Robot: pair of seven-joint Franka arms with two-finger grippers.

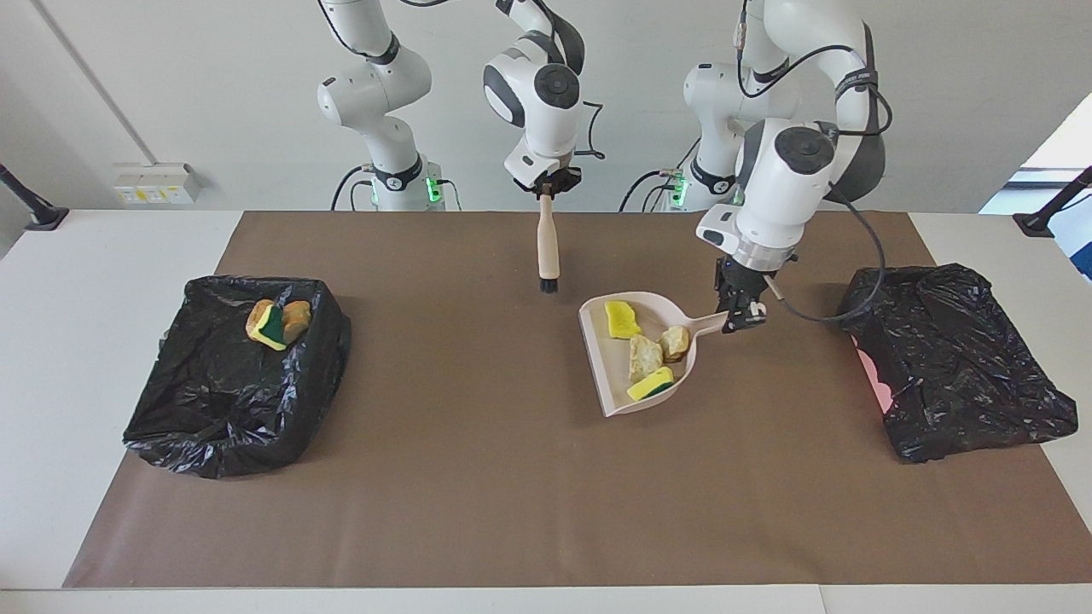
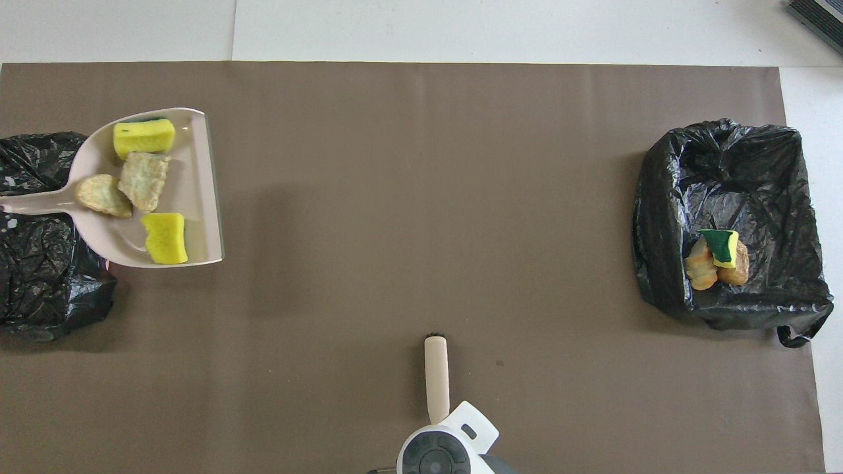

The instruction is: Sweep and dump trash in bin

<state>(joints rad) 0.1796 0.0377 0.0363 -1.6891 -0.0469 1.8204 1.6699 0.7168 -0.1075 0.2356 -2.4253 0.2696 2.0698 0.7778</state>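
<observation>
Two spongy foam chunks and two food-like ones in smooth pink dustpan, left claw clenched on handle; right claw gripping brush.

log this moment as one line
left gripper: holds loaded dustpan aloft | right gripper: holds brush aloft | trash: four pieces in dustpan

Four trash chunks in the dustpan; three more in the bin at the right arm's end
</observation>
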